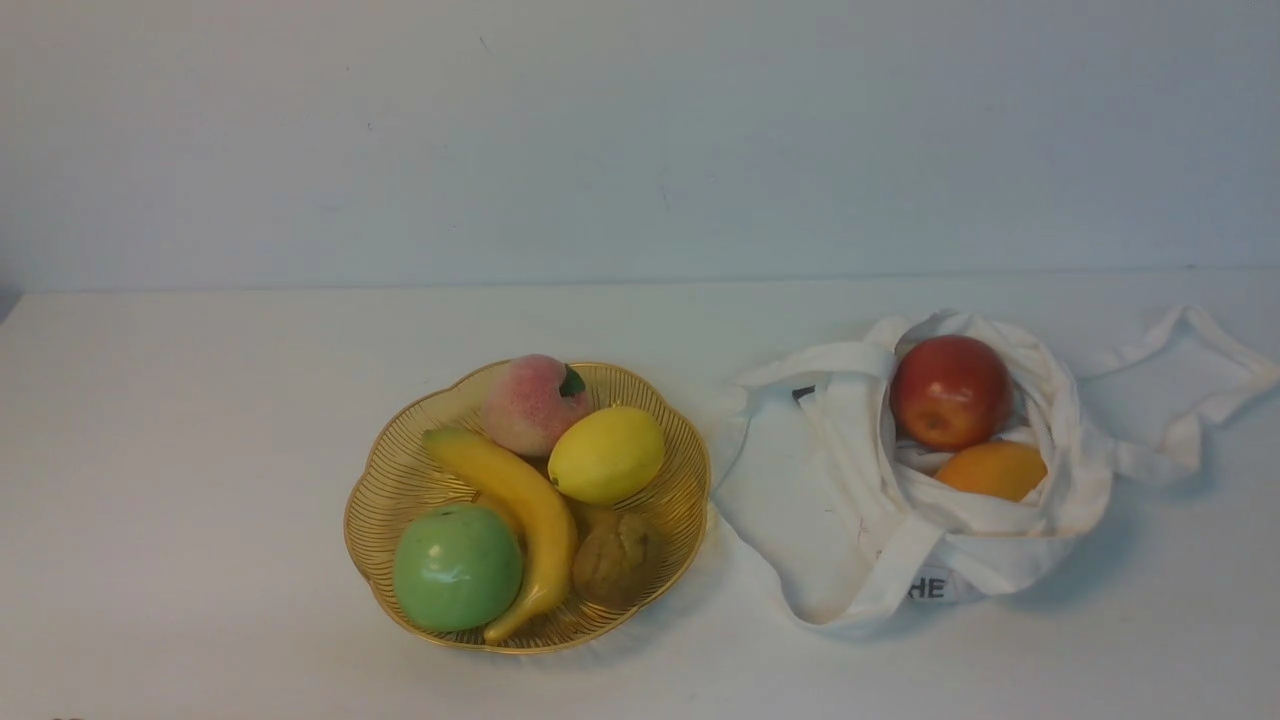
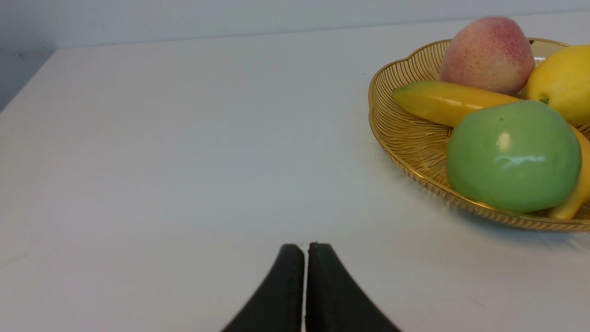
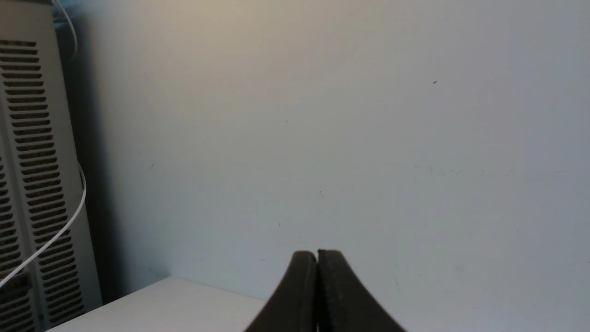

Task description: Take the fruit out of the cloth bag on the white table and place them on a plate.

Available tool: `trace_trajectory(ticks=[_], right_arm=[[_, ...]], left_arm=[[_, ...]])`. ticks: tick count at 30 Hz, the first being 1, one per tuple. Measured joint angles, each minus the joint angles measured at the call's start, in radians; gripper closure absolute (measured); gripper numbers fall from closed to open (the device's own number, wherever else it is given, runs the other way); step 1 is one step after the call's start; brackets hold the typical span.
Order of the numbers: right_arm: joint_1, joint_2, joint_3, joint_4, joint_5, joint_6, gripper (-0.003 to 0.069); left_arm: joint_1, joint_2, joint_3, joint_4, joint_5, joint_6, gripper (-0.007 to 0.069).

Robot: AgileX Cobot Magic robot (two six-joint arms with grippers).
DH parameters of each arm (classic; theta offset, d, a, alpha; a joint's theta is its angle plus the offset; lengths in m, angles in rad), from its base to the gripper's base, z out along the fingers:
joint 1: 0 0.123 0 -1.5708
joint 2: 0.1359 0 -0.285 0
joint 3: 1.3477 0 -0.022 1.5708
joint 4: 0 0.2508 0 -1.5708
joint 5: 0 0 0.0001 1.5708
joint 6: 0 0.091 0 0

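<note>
Red skin shows in the mouth of the white cloth bag, where the apple sits uppermost, with the orange fruit lower and nearer me, tucked among the folds. My right jaws are closed tip to tip on nothing, and so are my left jaws. The lemon already lies in the golden wire plate on the worktop.

I judge the step in hand to be fetching the apple with my right arm, as the bag is on that side. I should part my jaws wide before going in, come down from above over the apple's middle, and keep both tips inside the cloth rim so that I pinch skin and not fabric. A firm, even squeeze should do; the skin is glossy and may slip if I catch it off centre. Then I should lift straight up, clear of the strap handles, before swinging across. The plate is crowded, so I would lower the apple gently into a gap near the lemon, lest something roll over the scalloped rim.
</note>
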Motion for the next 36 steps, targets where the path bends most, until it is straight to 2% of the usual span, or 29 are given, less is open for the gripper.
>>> trace_trajectory(ticks=[6, 9, 11, 12, 18, 22, 36], right_arm=[[0.000, -0.007, 0.000, 0.016, 0.009, -0.063, 0.0672], [-0.041, -0.042, 0.022, -0.025, 0.040, -0.085, 0.0672], [-0.111, -0.063, 0.056, -0.057, 0.067, -0.089, 0.0672], [-0.176, -0.072, 0.088, -0.075, 0.100, -0.093, 0.0672], [-0.441, -0.122, 0.269, -0.097, 0.225, -0.093, 0.0672], [-0.535, -0.157, 0.286, -0.097, 0.327, -0.093, 0.0672], [-0.551, -0.156, 0.283, -0.097, 0.350, -0.093, 0.0672]], left_arm=[[0.000, 0.000, 0.000, 0.000, 0.000, 0.000, 0.0632], [0.000, 0.000, 0.000, 0.000, 0.000, 0.000, 0.0632], [0.000, 0.000, 0.000, 0.000, 0.000, 0.000, 0.0632], [0.000, 0.000, 0.000, 0.000, 0.000, 0.000, 0.0632], [0.000, 0.000, 0.000, 0.000, 0.000, 0.000, 0.0632], [0.000, 0.000, 0.000, 0.000, 0.000, 0.000, 0.0632], [0.000, 0.000, 0.000, 0.000, 0.000, 0.000, 0.0632]])
